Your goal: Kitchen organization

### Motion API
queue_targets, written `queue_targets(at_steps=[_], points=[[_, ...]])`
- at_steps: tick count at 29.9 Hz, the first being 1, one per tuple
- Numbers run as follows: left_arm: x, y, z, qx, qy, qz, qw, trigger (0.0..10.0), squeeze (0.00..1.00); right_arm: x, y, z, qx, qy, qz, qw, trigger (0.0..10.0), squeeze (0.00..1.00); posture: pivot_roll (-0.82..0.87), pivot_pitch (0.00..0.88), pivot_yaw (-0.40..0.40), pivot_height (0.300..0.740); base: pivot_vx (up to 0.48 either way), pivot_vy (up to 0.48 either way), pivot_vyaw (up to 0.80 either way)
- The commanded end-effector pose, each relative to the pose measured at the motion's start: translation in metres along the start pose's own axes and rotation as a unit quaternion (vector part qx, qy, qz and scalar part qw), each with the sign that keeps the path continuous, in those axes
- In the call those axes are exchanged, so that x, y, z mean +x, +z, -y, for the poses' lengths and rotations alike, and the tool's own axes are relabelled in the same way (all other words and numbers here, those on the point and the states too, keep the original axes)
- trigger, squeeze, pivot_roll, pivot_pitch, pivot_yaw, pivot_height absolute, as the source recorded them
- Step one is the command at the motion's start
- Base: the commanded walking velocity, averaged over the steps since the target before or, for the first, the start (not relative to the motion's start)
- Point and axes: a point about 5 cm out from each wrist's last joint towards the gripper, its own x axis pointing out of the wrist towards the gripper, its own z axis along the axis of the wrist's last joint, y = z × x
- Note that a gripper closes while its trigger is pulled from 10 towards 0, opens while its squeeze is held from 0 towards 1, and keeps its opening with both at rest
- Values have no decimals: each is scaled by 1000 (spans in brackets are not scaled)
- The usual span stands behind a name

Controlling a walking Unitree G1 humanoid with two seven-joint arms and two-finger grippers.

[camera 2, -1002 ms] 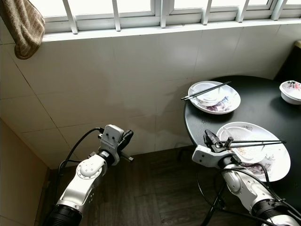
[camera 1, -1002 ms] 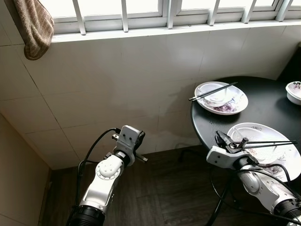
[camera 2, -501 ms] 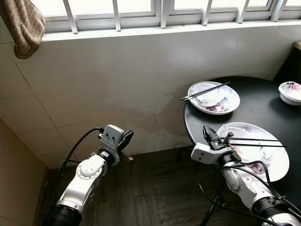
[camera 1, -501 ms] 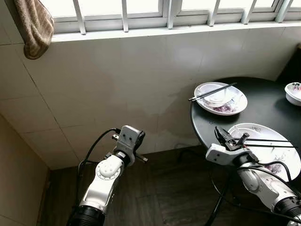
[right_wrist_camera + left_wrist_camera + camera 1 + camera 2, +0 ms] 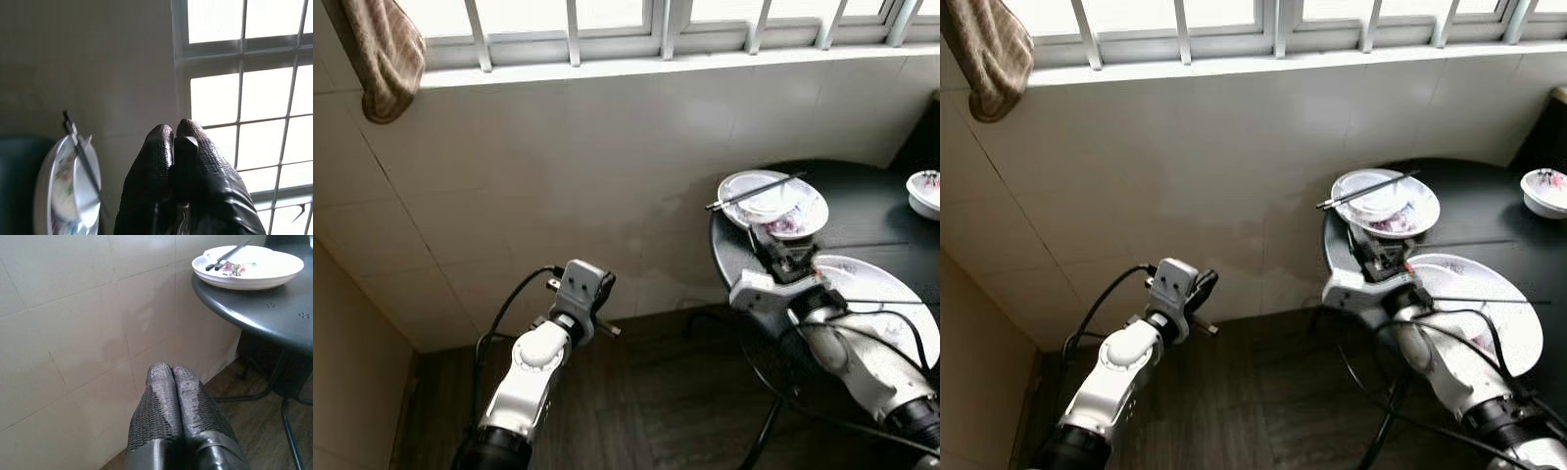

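A round black table [image 5: 862, 230] stands at the right by the tiled wall. On its far side a white flowered plate [image 5: 773, 204] carries black chopsticks [image 5: 756, 191]. A second white plate [image 5: 886, 294] lies nearer, with one chopstick across it. My right gripper [image 5: 771, 247] is shut and holds a black chopstick; it hovers over the table's left edge between the two plates, pointing at the far one [image 5: 68, 196]. My left gripper [image 5: 171, 377] is shut and empty, low in front of the wall, left of the table [image 5: 264, 308].
A small white bowl [image 5: 925, 191] sits at the table's right edge. A brown towel [image 5: 384, 54] hangs at the upper left under the barred window [image 5: 656, 29]. Dark wooden floor [image 5: 646, 392] lies below, with the table's thin legs [image 5: 764, 441] and cables near my right arm.
My right arm has risen and swung forward from beside the near plate toward the far plate. The left arm has stayed where it was.
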Motion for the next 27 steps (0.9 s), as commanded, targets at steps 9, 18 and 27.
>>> queue_targets(at_steps=[9,18,27], points=[[0,-4,-2,-14,5,-3,1000,10000,0,4,10,17,-29,-5,3,1000,0,0,60,0,-41,740,0,0,800],[0,-4,-2,-15,2,-4,1000,10000,0,1,10,19,-30,-6,-10,999,0,0,56,0,-35,740,0,0,800],[1,-6,-2,-17,2,-5,1000,10000,0,5,14,19,-21,-17,-19,999,0,0,63,0,-36,740,0,0,800]])
